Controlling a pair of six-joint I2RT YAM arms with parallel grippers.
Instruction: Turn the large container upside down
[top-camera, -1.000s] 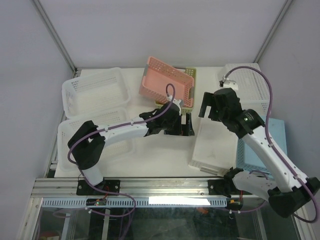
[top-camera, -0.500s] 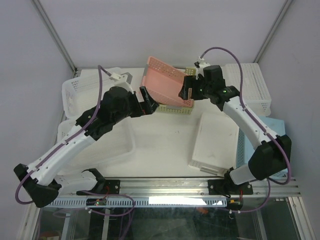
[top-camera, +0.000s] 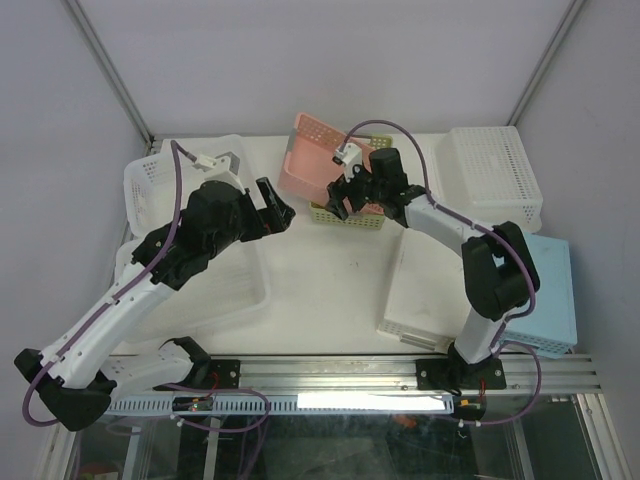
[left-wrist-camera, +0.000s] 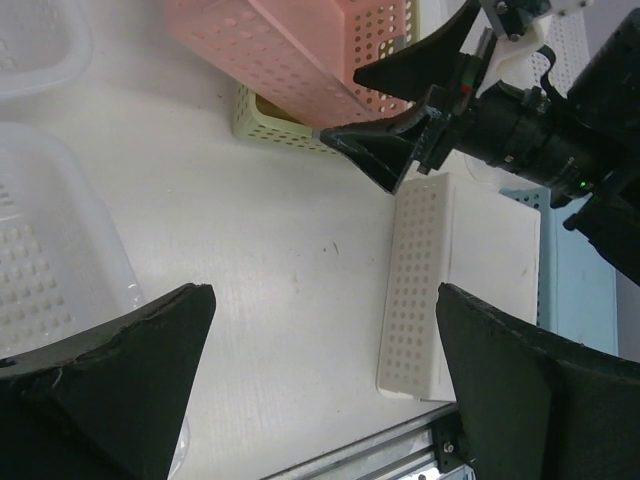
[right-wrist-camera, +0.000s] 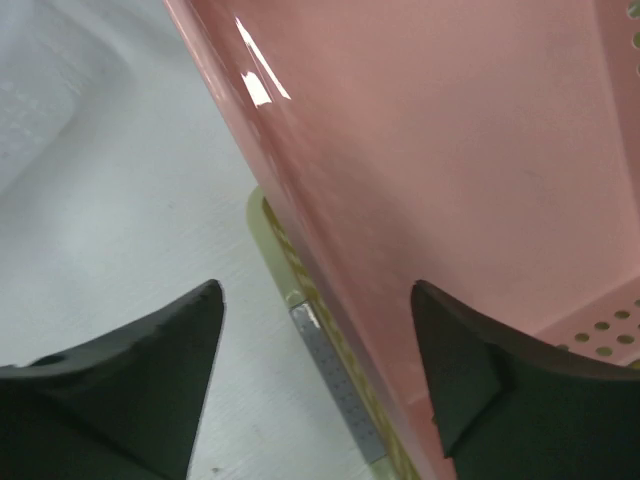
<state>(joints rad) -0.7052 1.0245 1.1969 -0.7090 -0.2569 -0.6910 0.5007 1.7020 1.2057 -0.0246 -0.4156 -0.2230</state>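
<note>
A pink perforated basket (top-camera: 318, 160) stands tilted, its low edge in a yellow-green basket (top-camera: 352, 217) at the back centre. My right gripper (top-camera: 338, 196) is open at that low edge. In the right wrist view (right-wrist-camera: 315, 288) its jaws straddle the yellow rim (right-wrist-camera: 300, 300) and the smooth pink bottom (right-wrist-camera: 450, 150). My left gripper (top-camera: 277, 205) is open and empty, hovering just left of the pink basket. In the left wrist view (left-wrist-camera: 322, 292) it looks across the table and baskets. A large clear tub (top-camera: 235, 290) lies at the left under the left arm.
A white basket (top-camera: 190, 175) sits at the back left and another (top-camera: 495, 170) at the back right. A white upturned basket (top-camera: 430, 285) lies at the right centre, also in the left wrist view (left-wrist-camera: 420, 290). A light-blue box (top-camera: 548, 290) lies beside it.
The left arm rose and pulled back left of the pink basket. The right arm reached across to the basket's low edge. The pink basket still stands tilted in the same place.
</note>
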